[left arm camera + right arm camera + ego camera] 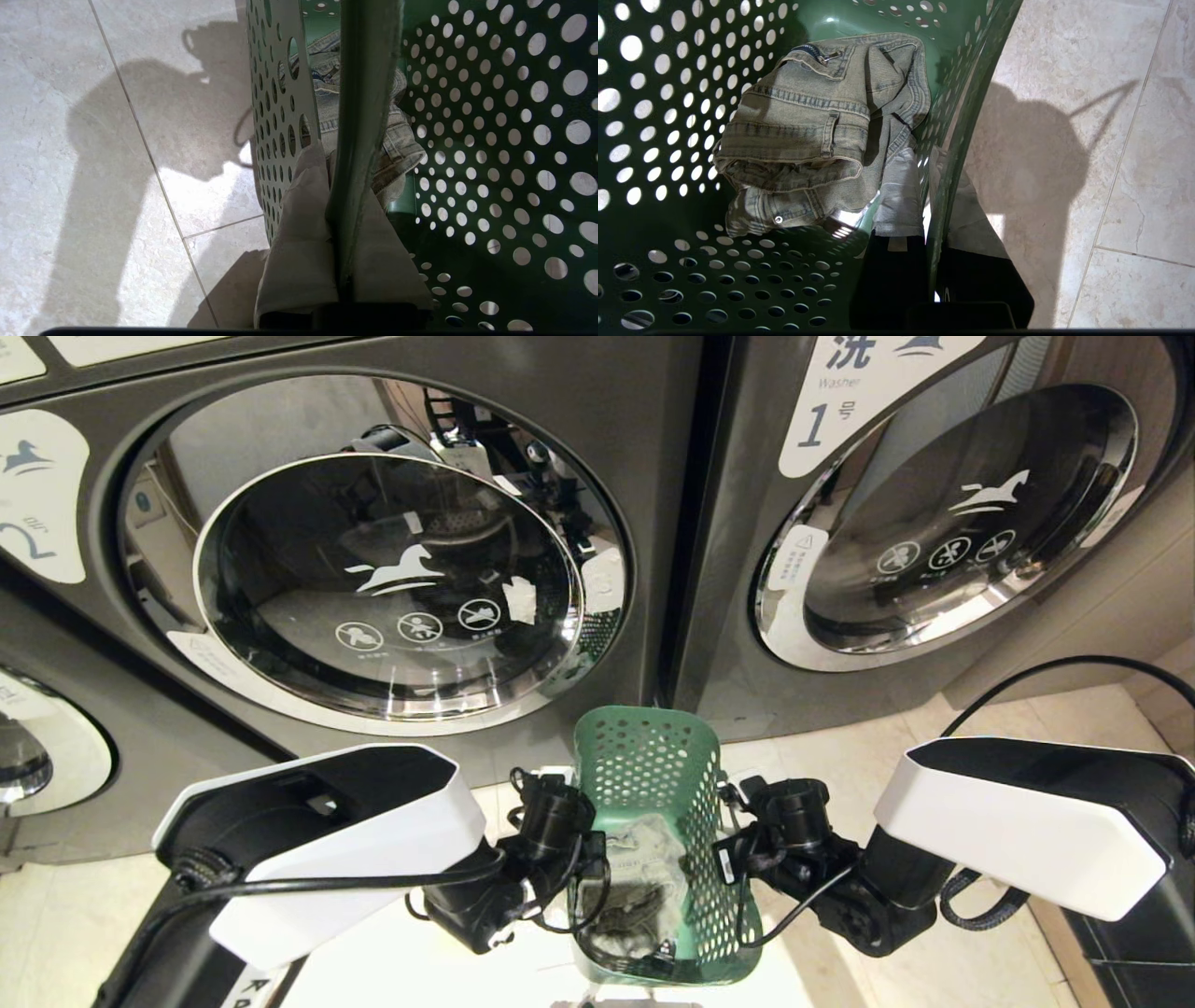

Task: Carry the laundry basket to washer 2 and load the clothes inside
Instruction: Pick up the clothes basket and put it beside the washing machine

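- washer 2 [392, 569]: ahead of both grippers and off to the left gripper's side, door shut. Judgement: nothing can go in until a gripper frees up to open it, and both are busy with the basket. Putting the basket down crooked to free a hand could tip it.
- other washer [943, 513], marked 1: ahead on the right gripper's side, looks the same. Basket sits roughly between the two machines, so a wrong heading risks loading the wrong drum.
- laundry basket [653, 784]: held up between the two grippers, open top facing the head camera, floor [93, 186] showing below it in both wrist views. If one side lets go, it swings and drops.
- left gripper [343, 280]: clamped shut on the basket's wall edge, one pad inside, one outside. It pinches a thin rim only, so in my view a jolt could slide it off.
- right gripper [934, 289]: same pinch on the opposite wall, closed on the rim. If the arms drift apart or together, the plastic may flex or twist out of the pads.
- clothes [817, 135]: folded denim-looking bundle lying on the basket bottom between the grippers, close to the right gripper's inner pad. It's loose, so a tilt toward the open top could spill it.
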Controlling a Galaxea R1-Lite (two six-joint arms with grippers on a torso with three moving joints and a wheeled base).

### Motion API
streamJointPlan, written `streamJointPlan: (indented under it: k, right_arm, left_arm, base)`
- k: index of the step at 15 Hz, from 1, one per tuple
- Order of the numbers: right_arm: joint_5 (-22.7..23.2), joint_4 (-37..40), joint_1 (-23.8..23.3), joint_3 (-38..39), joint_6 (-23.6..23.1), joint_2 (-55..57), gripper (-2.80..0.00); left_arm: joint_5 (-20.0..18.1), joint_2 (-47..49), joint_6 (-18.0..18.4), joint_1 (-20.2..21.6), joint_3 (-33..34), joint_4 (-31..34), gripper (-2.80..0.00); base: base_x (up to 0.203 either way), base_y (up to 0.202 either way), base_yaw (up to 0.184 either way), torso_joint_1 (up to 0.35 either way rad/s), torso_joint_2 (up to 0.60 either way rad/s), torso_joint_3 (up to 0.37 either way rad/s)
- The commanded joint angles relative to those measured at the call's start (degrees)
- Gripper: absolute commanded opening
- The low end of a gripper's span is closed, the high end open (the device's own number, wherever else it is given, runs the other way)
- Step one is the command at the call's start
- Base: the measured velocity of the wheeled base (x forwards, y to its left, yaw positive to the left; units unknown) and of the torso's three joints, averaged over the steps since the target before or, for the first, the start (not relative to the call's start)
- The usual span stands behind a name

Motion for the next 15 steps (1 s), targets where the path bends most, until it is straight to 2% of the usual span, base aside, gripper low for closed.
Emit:
streamJointPlan:
  k: [1, 10, 11, 13, 15]
  right_arm:
    - [0.00, -0.29, -0.03, 0.06, -0.08, 0.09, -2.80]
    - [-0.96, -0.59, -1.74, -4.24, 0.08, 2.22, -2.80]
    - [-0.97, -1.29, -1.99, -4.77, -0.40, 2.60, -2.80]
    - [-2.46, -2.31, -2.46, -4.92, -4.49, 3.95, -2.80]
    - [-4.22, -2.43, -2.53, -4.95, -5.51, 4.32, -2.80]
  left_arm:
    - [0.09, 0.19, -0.21, -0.05, -0.03, -0.37, -2.80]
    - [0.09, 0.89, -0.21, -0.75, -0.73, -2.39, -2.80]
    - [0.09, 0.96, -0.15, -0.82, -1.02, -2.33, -2.80]
    - [0.50, 1.42, -0.04, -1.18, -2.39, -1.77, -2.80]
    - [0.71, 1.70, -0.04, -1.47, -2.49, -0.98, -2.80]
  base:
    - [0.000, 0.000, 0.000, 0.000, 0.00, 0.000]
    - [0.000, 0.000, 0.000, 0.000, 0.00, 0.000]
    - [0.000, 0.000, 0.000, 0.000, 0.00, 0.000]
    - [0.000, 0.000, 0.000, 0.000, 0.00, 0.000]
    - [0.000, 0.000, 0.000, 0.000, 0.00, 0.000]
